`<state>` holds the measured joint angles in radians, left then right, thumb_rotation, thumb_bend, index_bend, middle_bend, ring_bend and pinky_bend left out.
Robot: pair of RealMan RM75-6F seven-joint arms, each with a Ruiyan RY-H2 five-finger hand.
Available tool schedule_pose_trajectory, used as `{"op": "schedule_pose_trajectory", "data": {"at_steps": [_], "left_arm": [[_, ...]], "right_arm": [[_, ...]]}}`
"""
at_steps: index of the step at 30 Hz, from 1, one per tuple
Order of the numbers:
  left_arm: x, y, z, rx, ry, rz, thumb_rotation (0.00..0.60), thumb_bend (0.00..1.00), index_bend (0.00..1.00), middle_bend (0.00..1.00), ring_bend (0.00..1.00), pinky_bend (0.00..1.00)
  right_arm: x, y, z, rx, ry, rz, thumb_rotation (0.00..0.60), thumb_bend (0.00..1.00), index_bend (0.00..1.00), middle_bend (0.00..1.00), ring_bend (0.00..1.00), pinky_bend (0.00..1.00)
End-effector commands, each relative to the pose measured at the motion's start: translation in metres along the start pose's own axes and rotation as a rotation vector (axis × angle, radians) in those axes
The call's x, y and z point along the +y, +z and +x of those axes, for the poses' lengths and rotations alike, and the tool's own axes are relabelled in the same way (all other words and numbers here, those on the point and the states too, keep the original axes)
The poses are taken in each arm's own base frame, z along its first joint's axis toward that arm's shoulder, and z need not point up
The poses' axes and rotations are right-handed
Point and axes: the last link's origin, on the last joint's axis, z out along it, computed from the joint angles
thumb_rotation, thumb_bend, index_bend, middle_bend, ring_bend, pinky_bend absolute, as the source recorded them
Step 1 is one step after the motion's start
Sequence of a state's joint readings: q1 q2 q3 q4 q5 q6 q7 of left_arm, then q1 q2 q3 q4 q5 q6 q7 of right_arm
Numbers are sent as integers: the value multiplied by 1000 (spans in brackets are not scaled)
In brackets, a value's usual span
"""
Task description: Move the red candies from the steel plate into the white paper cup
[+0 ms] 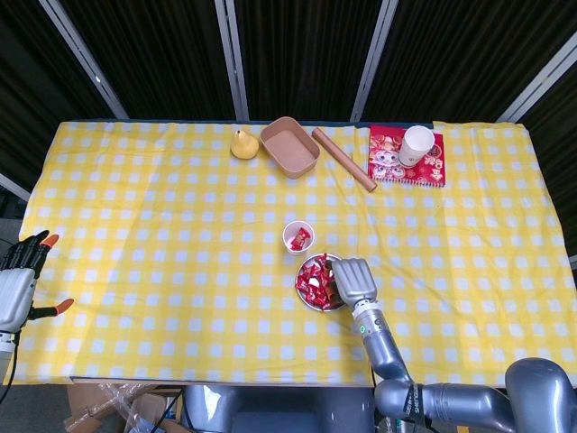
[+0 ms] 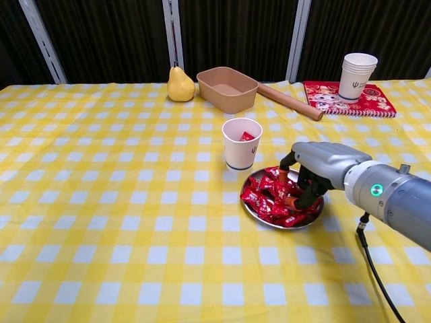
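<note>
Seen from above, my right hand (image 1: 355, 280) lies over the right side of the steel plate (image 1: 308, 304), fingers down among the red candies (image 1: 314, 277). Just beyond the plate stands the white paper cup (image 1: 298, 237), one red candy showing inside. My left hand (image 1: 20, 278) waits at the table's far left edge, above the yellow checked cloth (image 1: 171, 234), fingers spread and holding nothing.

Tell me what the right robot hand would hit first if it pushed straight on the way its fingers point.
Most likely the red candies heaped on the steel plate; the right robot hand curls down onto them.
</note>
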<state>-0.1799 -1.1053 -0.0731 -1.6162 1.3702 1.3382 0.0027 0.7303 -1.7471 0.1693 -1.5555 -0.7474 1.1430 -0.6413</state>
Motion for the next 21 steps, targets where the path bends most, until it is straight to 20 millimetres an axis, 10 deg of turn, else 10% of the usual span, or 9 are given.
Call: {"op": "schedule_pose_trajectory", "data": {"at_steps": [1,21], "left_arm": [[0,0,0,-1,0,0,600,0,48,0,0,0],[0,0,0,-6,-2,4,600,0,47,0,0,0]], "right_arm": [[-2,-1,0,-2,1,6,600,442,498,931,944,979],[-14,-3,-7,-21,11,39,600,446,464,931,944,979]]}}
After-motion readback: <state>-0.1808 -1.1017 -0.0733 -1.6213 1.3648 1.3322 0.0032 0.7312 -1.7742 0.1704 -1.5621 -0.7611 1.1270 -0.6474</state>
